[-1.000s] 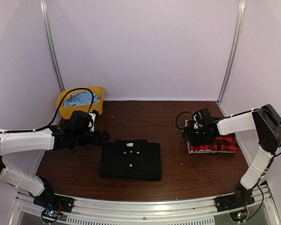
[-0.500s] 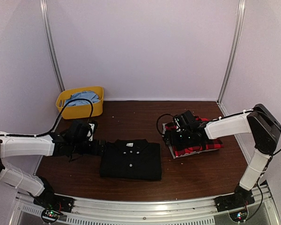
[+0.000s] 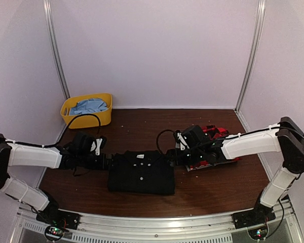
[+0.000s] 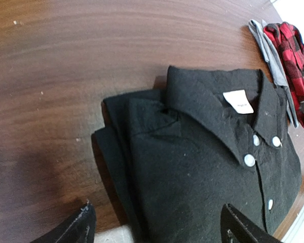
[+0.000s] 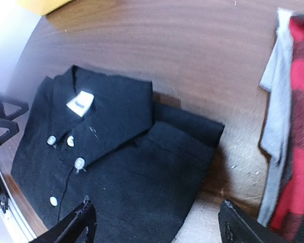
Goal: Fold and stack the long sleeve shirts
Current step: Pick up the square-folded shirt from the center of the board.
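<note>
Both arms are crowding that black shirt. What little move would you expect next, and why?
Probably both grippers dip and pinch the black shirt's side edges. The left gripper and right gripper flank the folded shirt, jaws open, its edges lying between their fingertips. The plaid shirt lies folded to its right, so lifting one onto the other looks like the stacking step.

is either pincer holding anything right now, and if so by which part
Nothing is held. The left pincer and right pincer are both open, one at each side edge of the folded black shirt.
</note>
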Robot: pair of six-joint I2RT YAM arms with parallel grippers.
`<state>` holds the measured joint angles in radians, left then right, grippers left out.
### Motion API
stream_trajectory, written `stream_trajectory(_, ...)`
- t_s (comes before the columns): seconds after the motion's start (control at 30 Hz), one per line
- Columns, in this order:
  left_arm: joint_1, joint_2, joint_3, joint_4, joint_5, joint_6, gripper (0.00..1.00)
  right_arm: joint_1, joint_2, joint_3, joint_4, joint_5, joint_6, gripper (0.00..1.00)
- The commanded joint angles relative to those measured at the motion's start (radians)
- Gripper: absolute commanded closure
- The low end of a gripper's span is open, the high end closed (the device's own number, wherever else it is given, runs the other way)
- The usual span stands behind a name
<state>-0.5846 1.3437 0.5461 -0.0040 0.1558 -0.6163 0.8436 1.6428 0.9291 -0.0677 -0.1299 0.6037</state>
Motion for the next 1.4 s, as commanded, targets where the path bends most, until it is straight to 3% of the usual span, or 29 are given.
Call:
stream_trajectory(0.0, 0.045, 0.02, -0.033, 0.095, 0.158, -0.005, 0.16, 0.001, 0.065, -0.056, 0.116, -0.084, 0.077, 0.17)
stream_trajectory(0.57, 0.082, 0.182, -0.107, 0.27, 0.338, -0.036, 0.38, 0.031, 0.144, -0.185, 0.338, -0.216, 0.215, 0.33)
stream_trajectory(0.83, 0.082, 0.208, -0.16, 0.423, 0.412, -0.093, 0.68, 0.039, 0.212, -0.197, 0.492, -0.272, 0.24, 0.47)
stream_trajectory(1.03, 0.081, 0.239, -0.157, 0.534, 0.465, -0.129, 0.85, 0.03, 0.246, -0.184, 0.615, -0.343, 0.252, 0.65)
stream_trajectory(1.2, 0.081, 0.223, -0.147, 0.578, 0.486, -0.157, 1.0, 0.005, 0.219, -0.191, 0.633, -0.376, 0.253, 0.97)
stream_trajectory(1.37, 0.079, 0.143, -0.107, 0.53, 0.479, -0.175, 1.0, -0.037, 0.092, -0.188, 0.493, -0.353, 0.184, 1.0)
